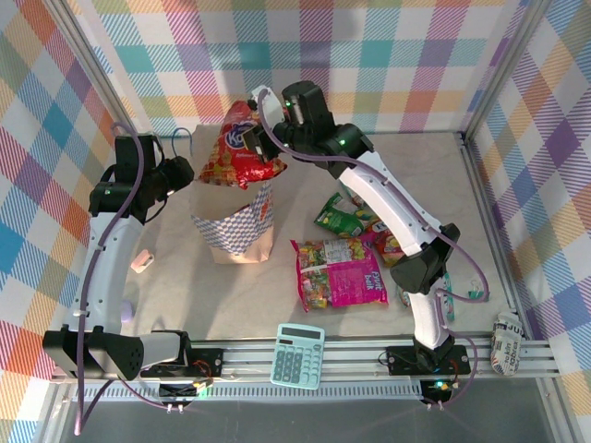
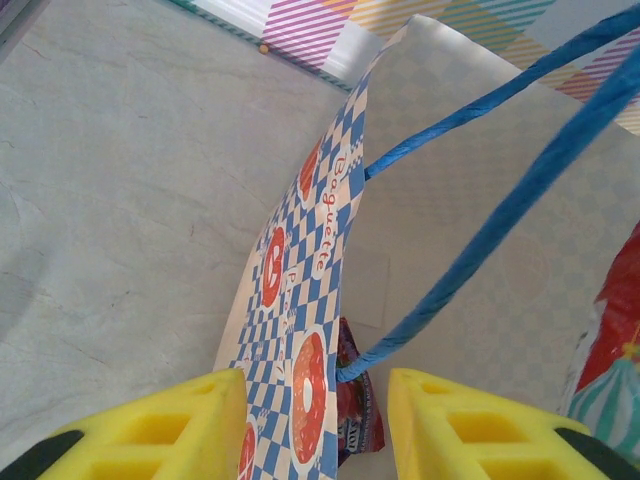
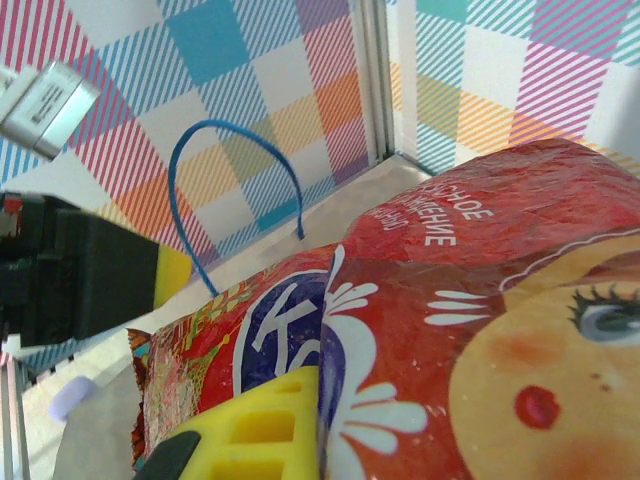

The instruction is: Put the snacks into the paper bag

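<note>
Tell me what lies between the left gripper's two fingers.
The left wrist view shows the checkered wall of the paper bag and its blue cord handle between the fingers of the left gripper.

Snack packet above paper bag; other snacks right; calculator front.

The red packet is glossy, crinkled plastic film, and so is the magenta packet. The bag is matt printed paper, with a handle of twisted blue cord. The table looks matt and stone-veined. The left tool's fingers are matt yellow plastic. The rail is ribbed bare metal.
</note>
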